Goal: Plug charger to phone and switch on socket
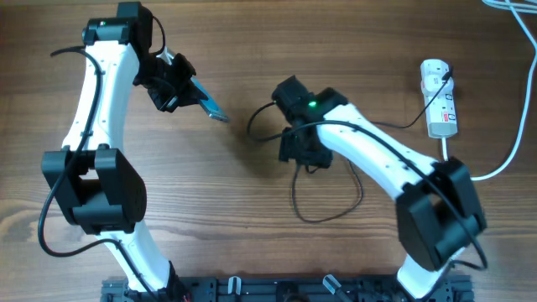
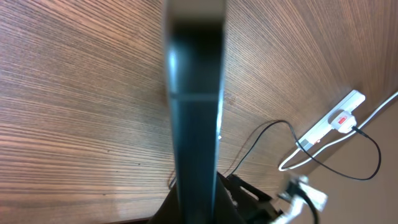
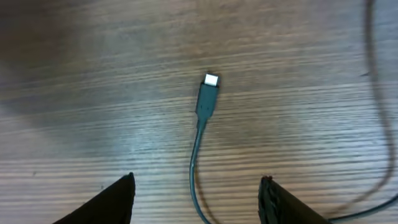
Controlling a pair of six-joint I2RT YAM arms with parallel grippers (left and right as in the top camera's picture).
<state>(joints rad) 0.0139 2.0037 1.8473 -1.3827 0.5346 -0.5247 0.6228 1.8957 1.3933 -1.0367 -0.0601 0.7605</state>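
Note:
My left gripper is shut on the phone and holds it up off the table, tilted, with only its cyan edge showing. In the left wrist view the phone is a dark, edge-on bar rising from the jaws. My right gripper is open, low over the table. The charger's connector tip lies on the wood just ahead of the open fingers, with the thin cable running between them. The charger cable loops across the table to the white socket at the far right.
The socket's white cord curves along the right edge of the table. The socket and the right arm also show in the left wrist view. The arm bases stand at the front edge.

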